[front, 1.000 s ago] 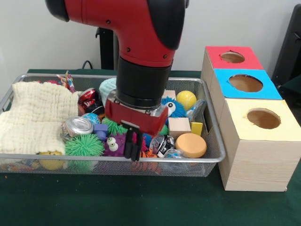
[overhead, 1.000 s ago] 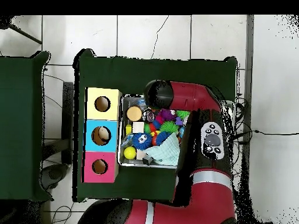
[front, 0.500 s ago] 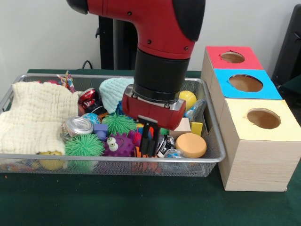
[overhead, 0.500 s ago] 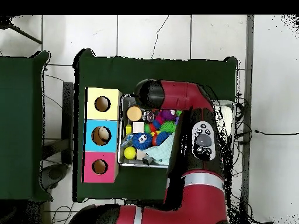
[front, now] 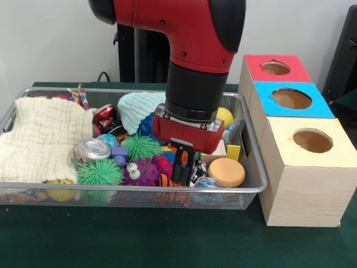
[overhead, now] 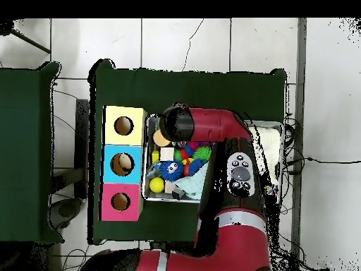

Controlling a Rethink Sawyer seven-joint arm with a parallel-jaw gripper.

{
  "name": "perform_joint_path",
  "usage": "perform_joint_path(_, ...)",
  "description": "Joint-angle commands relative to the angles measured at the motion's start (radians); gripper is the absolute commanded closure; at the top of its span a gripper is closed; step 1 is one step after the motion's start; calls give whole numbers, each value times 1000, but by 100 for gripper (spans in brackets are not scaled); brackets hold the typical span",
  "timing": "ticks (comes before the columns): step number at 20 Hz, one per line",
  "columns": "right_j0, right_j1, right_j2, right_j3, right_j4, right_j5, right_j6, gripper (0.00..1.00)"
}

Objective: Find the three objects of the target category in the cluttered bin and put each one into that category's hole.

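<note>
My gripper [front: 183, 169] hangs low over the front middle of the wire bin [front: 254, 187], in among the toys. It is just right of a purple spiky ball with eyes [front: 138, 170] and left of an orange round disc [front: 226, 172]. An orange toy and a crushed can lie right under it. The three hole boxes stand at the right: red [front: 277, 68], blue [front: 292, 99] and yellow [front: 312, 141]. In the overhead view the red arm [overhead: 204, 127] covers the gripper.
A cream cloth [front: 42, 139] fills the bin's left part. Also inside are a teal cloth, green spiky balls [front: 99, 173], a silver can [front: 93, 148], a wooden cube [front: 215, 151], a yellow block [front: 233, 152] and a yellow ball [front: 225, 116].
The arm has swung to the right in the front view, carrying the gripper from beside the purple spiky ball toward the orange disc. The teal cloth now shows more.
</note>
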Motion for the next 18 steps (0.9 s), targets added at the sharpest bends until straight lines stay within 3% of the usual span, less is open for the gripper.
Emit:
perform_joint_path(1, 43, 6, -13, 215, -13, -150, 197, 100)
perform_joint_path(10, 109, 49, -82, 237, 16, -249, 208, 100)
perform_joint_path(18, 91, 11, -81, 296, 8, -276, 166, 100)
